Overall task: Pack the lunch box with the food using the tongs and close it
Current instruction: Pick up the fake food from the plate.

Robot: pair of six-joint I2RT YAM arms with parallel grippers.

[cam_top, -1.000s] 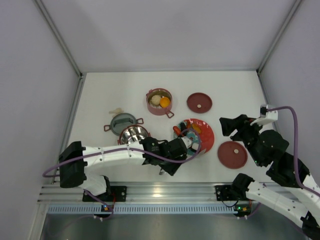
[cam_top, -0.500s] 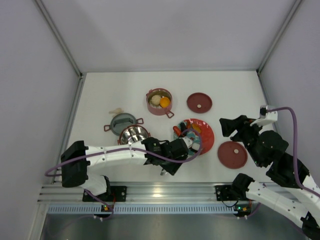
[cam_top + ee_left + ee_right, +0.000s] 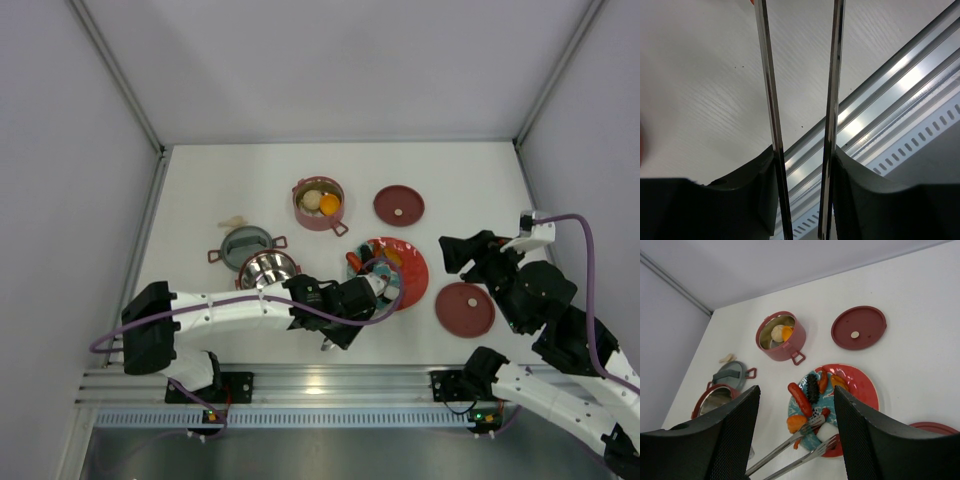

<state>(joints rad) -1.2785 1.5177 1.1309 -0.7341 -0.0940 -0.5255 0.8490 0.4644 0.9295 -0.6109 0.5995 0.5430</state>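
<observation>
Tongs (image 3: 785, 446) sit clamped in the left gripper (image 3: 356, 296), just right of the empty pot (image 3: 268, 268). Its fingers have squeezed them narrower over the last second, with the tips over the food (image 3: 800, 397) on the red plate (image 3: 867, 385). That suggests a pick-up is starting, apparently on the white lump (image 3: 825, 432); farther right, the right gripper (image 3: 452, 252) hangs partly open, holding nothing.

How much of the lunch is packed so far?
Done: a white lump and an orange ball sit in the far pot. In hand: the left tool holds the tongs over the food on the red plate. Left: the near pot looks empty, and both maroon lids lie off the pots.
</observation>
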